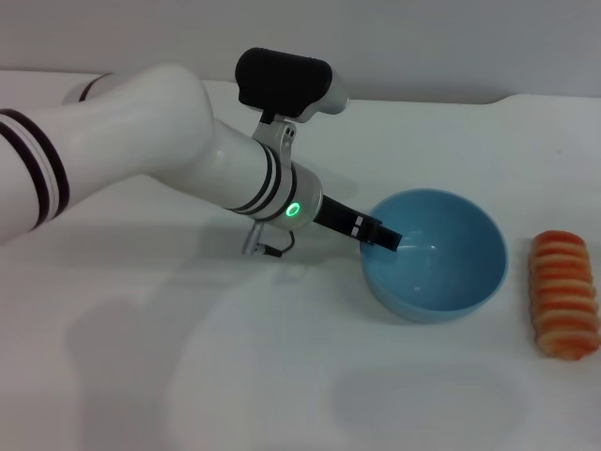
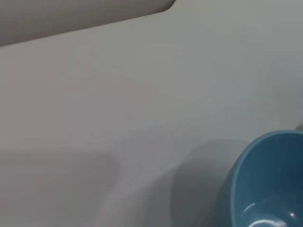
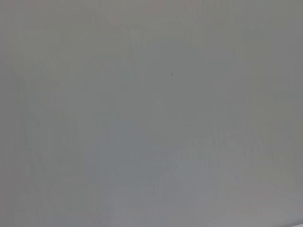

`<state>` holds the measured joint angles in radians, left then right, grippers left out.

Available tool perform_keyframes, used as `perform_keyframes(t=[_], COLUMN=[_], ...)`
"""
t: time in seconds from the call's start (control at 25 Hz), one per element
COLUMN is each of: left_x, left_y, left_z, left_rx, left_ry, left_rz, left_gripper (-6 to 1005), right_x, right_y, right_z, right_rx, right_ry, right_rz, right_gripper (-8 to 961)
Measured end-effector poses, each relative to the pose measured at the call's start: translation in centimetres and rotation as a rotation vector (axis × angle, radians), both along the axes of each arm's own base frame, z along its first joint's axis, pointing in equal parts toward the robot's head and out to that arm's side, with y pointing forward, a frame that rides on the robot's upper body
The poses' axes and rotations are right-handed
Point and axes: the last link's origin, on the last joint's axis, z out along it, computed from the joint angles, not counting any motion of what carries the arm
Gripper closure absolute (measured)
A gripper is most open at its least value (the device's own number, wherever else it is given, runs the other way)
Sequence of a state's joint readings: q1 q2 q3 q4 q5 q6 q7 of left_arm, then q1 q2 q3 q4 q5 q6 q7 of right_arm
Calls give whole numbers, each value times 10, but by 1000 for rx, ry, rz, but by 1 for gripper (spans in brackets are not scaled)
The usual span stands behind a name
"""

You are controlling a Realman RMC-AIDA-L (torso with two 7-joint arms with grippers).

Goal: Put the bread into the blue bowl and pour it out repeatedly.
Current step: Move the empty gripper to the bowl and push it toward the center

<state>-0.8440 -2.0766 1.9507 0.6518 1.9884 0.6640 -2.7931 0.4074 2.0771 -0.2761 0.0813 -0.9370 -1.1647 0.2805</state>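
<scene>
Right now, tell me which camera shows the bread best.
The head view: the bread lies whole on the table, ridged striped top up, apart from the blue bowl whose rim the left gripper holds. The left wrist view shows only the bowl; the right wrist view shows bare surface.

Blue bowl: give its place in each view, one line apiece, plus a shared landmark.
Head view: blue bowl right of centre, tilted, left tool at its rim, bread beside it.
Left wrist view: bottom right corner, cut off.
Right wrist view: not in it.
Shared landmark: white table.
</scene>
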Motion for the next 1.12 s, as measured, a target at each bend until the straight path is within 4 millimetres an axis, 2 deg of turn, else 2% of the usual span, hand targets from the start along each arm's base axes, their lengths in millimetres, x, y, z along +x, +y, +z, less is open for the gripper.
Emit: perform_keyframes(t=[0.44,0.88,1.12], left_x=[-2,-6,-1], left_y=[-5,-4,-1], left_z=[-2,-2,0], left_rx=[-16,-24,-21], left_ry=[-35,-20,-22], left_rz=[50,63,51], left_gripper=[197,586,851], right_x=[-1,-1,0], right_y=[2,2,1], right_z=[0,0,-1], right_rx=[-3,-3,-4], right_ry=[0,1,2], right_rz=[2,0,-2], right_gripper=[314,315,315])
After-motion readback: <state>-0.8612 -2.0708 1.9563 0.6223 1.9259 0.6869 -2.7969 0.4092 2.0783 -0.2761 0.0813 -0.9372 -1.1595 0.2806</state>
